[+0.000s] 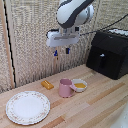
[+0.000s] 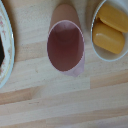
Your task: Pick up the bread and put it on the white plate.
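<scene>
Hand [image 1: 61, 51] high, seemingly open, bread [image 1: 47, 84] beside mug [image 1: 65, 88]

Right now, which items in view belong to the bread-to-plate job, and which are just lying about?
Part of the job:
- bread, on the table
- white plate
- gripper, high above the table, holding nothing

Lying about:
- pink mug
- small white bowl with orange-yellow pieces
- black appliance

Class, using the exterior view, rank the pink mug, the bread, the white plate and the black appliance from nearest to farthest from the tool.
1. Pink mug: almost straight below the tool.
2. Bread: beside the mug, toward the exterior view's left.
3-4. White plate, front left, and black appliance, far right: too close to call.
</scene>
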Motion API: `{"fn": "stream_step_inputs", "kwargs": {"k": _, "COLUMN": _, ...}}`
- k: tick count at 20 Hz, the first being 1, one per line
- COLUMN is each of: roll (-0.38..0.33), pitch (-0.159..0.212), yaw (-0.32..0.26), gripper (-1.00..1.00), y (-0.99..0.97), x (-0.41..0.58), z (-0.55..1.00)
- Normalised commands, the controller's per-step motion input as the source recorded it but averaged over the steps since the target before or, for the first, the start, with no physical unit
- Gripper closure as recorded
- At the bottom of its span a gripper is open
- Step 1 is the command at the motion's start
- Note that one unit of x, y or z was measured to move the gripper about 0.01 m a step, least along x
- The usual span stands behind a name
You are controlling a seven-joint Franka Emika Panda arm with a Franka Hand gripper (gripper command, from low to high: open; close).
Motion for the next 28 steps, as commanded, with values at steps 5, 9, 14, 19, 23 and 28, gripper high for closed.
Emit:
{"fn": "stream_step_inputs", "kwargs": {"k": 5, "roll": -0.032, "pitch": 0.093, "yaw": 0.133, "gripper": -1.0, "y": 0.2, "x": 0.475, "z": -0.18}}
{"fn": "stream_step_inputs", "kwargs": {"k": 9, "roll": -0.07, "pitch": 0.129, "yaw": 0.183, "gripper": -1.0, "y": 0.2, "x": 0.399, "z": -0.25}}
{"fn": "stream_step_inputs", "kwargs": {"k": 14, "roll": -0.051, "pitch": 0.148, "yaw": 0.151, "gripper": -1.0, "y": 0.19, "x": 0.377, "z": -0.25}}
{"fn": "stream_step_inputs", "kwargs": {"k": 19, "roll": -0.052, "pitch": 0.094, "yaw": 0.051, "gripper": -1.0, "y": 0.16, "x": 0.514, "z": -0.32}}
{"fn": "stream_step_inputs", "kwargs": {"k": 23, "roll": -0.031, "pitch": 0.038, "yaw": 0.013, "gripper": -1.0, "y": 0.12, "x": 0.538, "z": -0.29}}
{"fn": "stream_step_inputs", "kwargs": {"k": 28, "roll": -0.042, "pitch": 0.014, "yaw": 0.018, "gripper": -1.0, "y": 0.09, "x": 0.524, "z": -0.27}}
